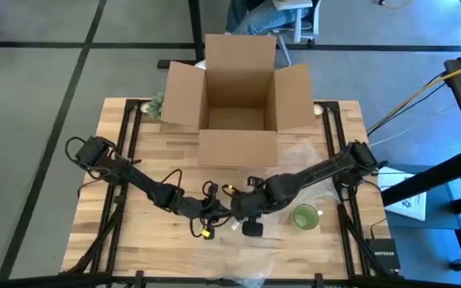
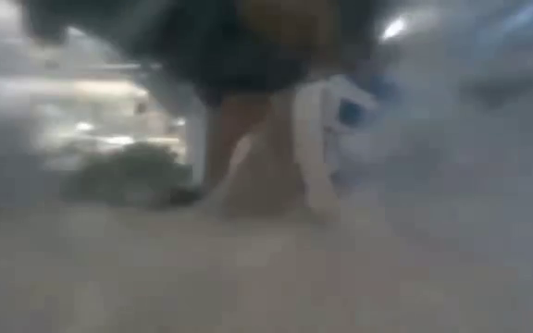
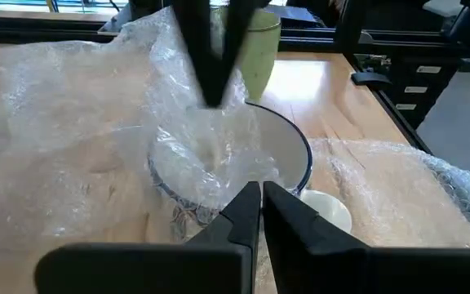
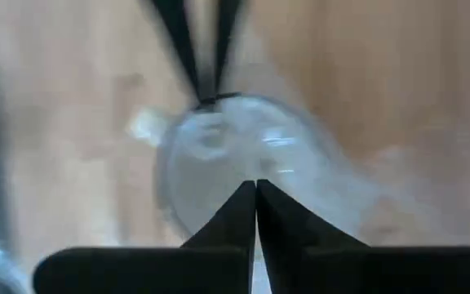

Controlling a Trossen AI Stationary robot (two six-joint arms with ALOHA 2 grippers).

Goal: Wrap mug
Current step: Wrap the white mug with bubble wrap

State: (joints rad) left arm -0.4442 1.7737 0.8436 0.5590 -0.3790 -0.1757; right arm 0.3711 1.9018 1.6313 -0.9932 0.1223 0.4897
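Seen from above, both dark arms reach inward and meet near the front middle of the wooden surface (image 1: 134, 232), where a white mug (image 3: 280, 155) with a blue rim sits half covered in clear bubble wrap (image 3: 80, 122). The left gripper (image 3: 261, 193) and the right gripper (image 4: 255, 189) each have their fingers pressed together at the mug's rim, pinching the wrap from opposite sides. An open cardboard box (image 1: 238, 96) stands at the back of the surface, a green cup (image 1: 306, 217) stands just beside the right arm, and more bubble wrap lies nearby.
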